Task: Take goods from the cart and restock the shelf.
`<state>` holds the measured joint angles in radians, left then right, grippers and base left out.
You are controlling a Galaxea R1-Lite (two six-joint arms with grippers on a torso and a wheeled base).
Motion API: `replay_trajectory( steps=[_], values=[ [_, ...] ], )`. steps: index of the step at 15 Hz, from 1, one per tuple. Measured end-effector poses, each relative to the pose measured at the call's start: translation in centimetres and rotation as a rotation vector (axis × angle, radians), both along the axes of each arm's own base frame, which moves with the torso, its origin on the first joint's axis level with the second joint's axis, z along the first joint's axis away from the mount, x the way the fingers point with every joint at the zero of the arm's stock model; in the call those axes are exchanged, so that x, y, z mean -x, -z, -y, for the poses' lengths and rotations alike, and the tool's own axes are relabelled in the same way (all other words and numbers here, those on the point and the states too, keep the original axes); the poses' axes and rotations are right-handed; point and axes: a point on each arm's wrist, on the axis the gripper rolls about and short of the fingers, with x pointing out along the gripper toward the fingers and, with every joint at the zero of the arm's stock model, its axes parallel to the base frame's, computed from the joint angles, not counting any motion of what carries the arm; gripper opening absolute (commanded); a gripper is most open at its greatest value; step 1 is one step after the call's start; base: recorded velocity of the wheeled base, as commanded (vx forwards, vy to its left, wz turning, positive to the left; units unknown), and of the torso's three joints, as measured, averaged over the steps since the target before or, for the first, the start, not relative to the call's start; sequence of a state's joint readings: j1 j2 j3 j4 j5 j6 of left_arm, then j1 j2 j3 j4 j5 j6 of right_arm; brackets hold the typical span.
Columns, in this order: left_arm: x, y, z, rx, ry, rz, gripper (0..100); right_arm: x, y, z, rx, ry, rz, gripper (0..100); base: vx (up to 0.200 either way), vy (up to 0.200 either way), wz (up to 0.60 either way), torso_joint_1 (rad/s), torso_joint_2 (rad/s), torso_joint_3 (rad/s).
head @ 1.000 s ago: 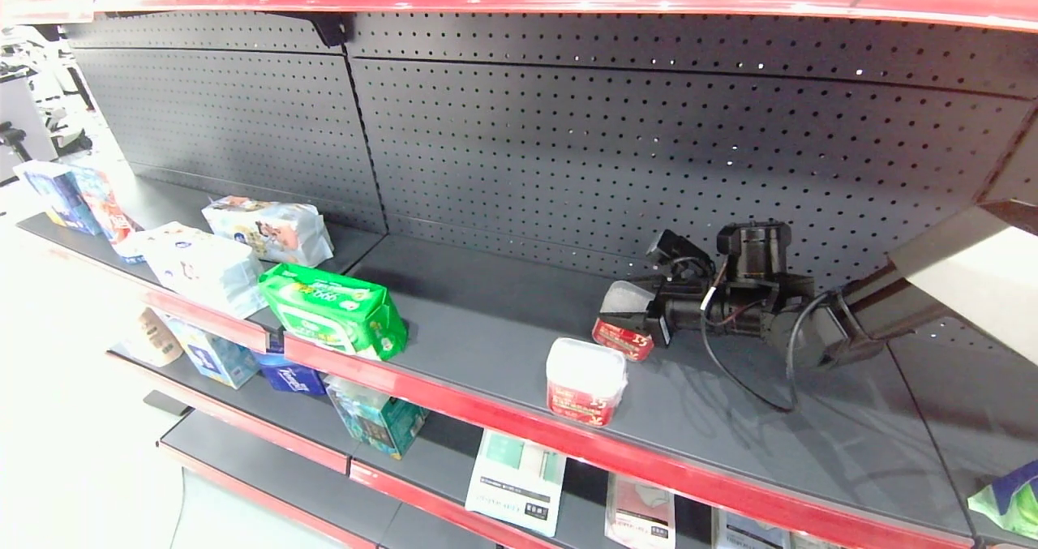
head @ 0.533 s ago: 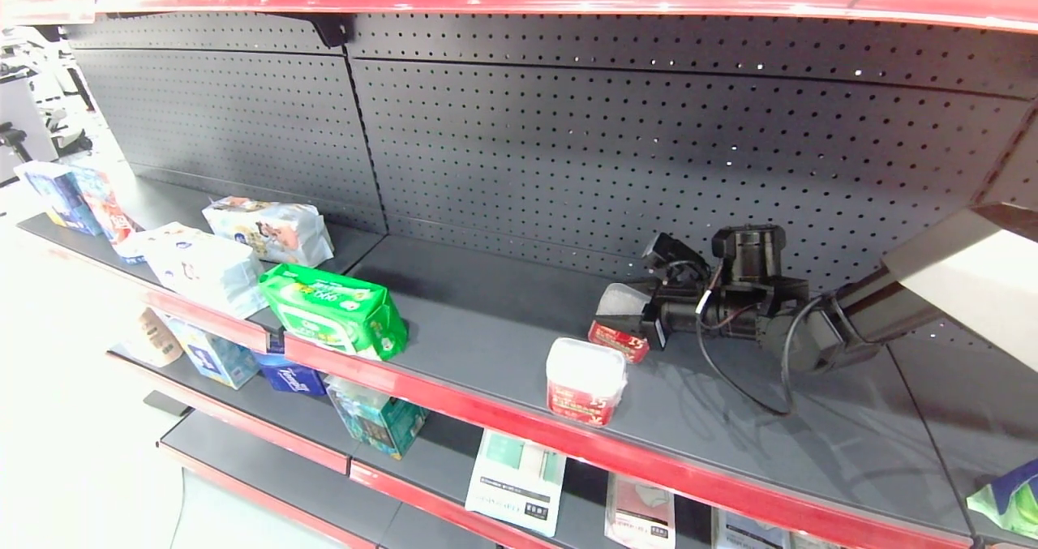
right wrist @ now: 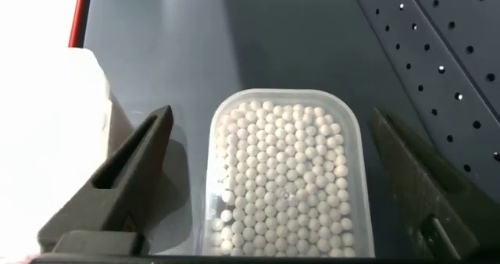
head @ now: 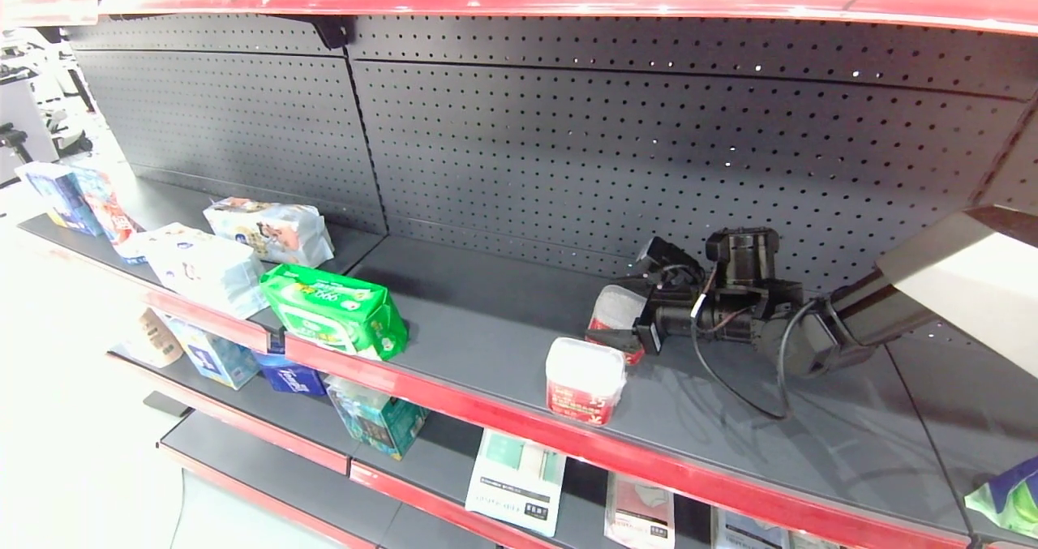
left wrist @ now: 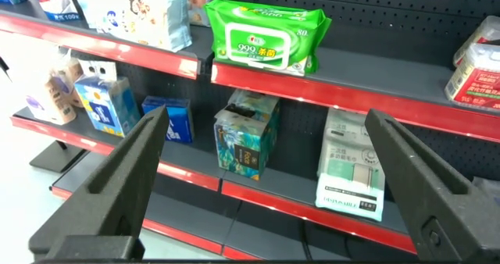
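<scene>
On the dark middle shelf (head: 486, 322) stands a clear tub of white beads with a red label (head: 614, 306), behind a second tub of the same kind (head: 584, 379) near the red front edge. My right gripper (head: 623, 334) is open, one finger on each side of the rear tub (right wrist: 285, 178) with gaps between them; its own view has it (right wrist: 269, 131) looking down on the beads. The front tub (right wrist: 62, 139) is the white shape beside it. My left gripper (left wrist: 266, 119) is open and holds nothing, in front of the lower shelves.
A green wipes pack (head: 332, 310), white tissue packs (head: 203, 265) and boxes (head: 73, 200) fill the shelf's left part. The perforated back wall (head: 568, 143) is close behind the right gripper. Lower shelves hold boxes (left wrist: 246, 135) and packets (left wrist: 351, 174). Bare shelf lies between the wipes and the tubs.
The right gripper shifted slightly left with the rear tub, and its fingers have spread away from the tub. The tub, held tilted before, now rests on the shelf.
</scene>
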<state>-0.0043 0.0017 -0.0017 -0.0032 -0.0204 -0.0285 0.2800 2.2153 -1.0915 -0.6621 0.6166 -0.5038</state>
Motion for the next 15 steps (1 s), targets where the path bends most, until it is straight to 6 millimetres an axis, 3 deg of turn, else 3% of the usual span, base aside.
replay_trajectory(
  steps=[15],
  values=[
    [0.0,0.0,0.0,0.0,0.0,0.0,100,-0.1,-1.2,0.4,-0.011,0.031,0.021,100,0.0,0.0,0.0,0.0,0.0,0.0]
  ],
)
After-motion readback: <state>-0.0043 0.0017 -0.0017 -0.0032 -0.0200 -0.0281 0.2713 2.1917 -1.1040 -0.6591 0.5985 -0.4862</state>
